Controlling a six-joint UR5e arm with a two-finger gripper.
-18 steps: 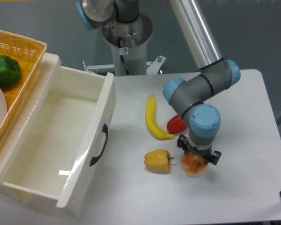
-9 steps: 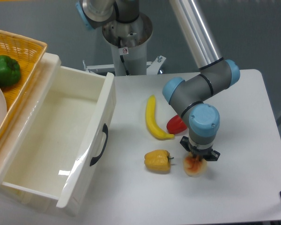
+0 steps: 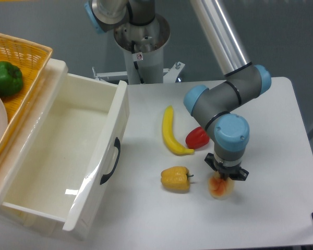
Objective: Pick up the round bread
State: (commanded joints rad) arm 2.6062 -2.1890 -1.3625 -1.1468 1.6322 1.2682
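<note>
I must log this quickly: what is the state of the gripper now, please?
Gripper: over the round bread, fingers visible at its edge; closing or already closed.

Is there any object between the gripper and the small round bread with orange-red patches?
Nothing visible: the gripper sits directly on the small round bread. The yellow bell pepper lies apart, beside it.

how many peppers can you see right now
3: a yellow pepper left of the bun, a red pepper partly behind the arm, a green pepper in the basket. None seem hidden.
</note>
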